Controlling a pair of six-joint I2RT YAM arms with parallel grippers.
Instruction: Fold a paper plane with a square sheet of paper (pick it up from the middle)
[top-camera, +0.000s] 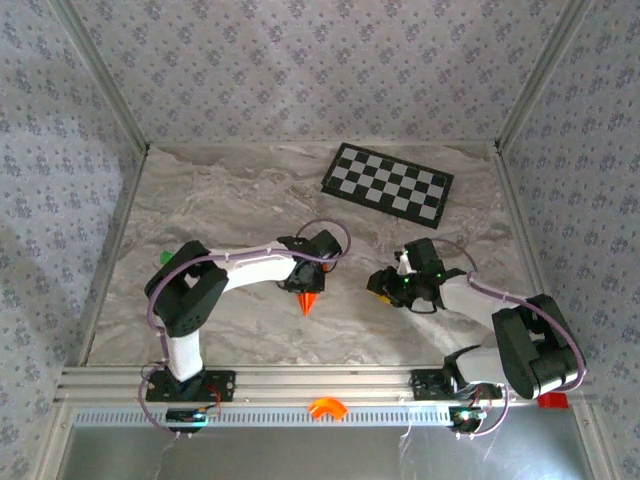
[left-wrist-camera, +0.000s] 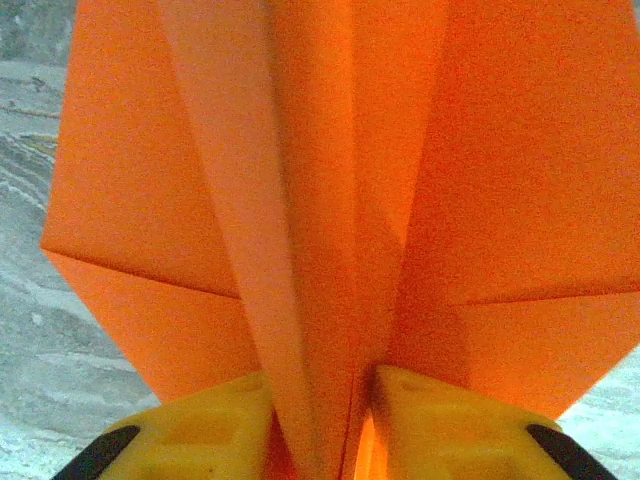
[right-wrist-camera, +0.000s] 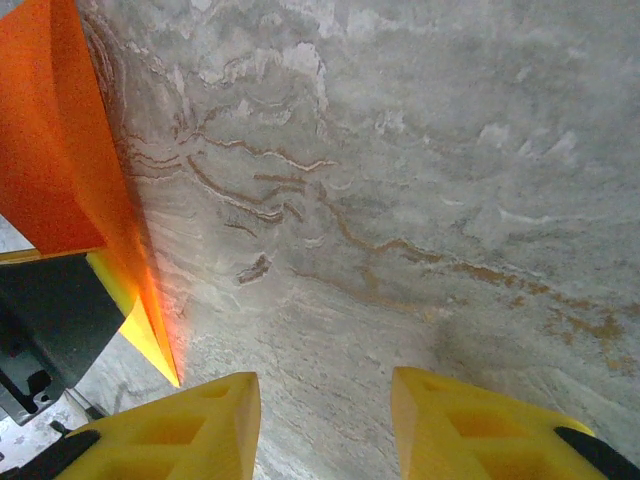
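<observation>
Left hand (left-wrist-camera: 322, 415) was easing open on the paper plane (left-wrist-camera: 300, 200) at its centre crease, over mid-table (top-camera: 250, 200). Right hand (right-wrist-camera: 325, 420) stood part open and empty, just right. Risk: a slackening pinch lets the folds splay or the plane drop.

A bright, plain orange is worn by the paper plane (top-camera: 309, 300), with paler bands where its folds catch the light. Yellow is seen on the fingers (left-wrist-camera: 200, 435) of the left gripper (left-wrist-camera: 320, 425) and on the fingers (right-wrist-camera: 190, 430) of the right gripper (right-wrist-camera: 325, 420), edged with black at the outer corners. The table (top-camera: 230, 190) is marbled in grey and beige with brownish veins. Black and pale grey squares are carried by the checkerboard (top-camera: 387, 184). The walls (top-camera: 300, 60) are papered pale grey with small bluish sprigs. The arms (top-camera: 255, 266) are coloured white and black. An arch-shaped part (top-camera: 326, 407) is orange, and a tiny piece (top-camera: 165, 257) is green.
</observation>
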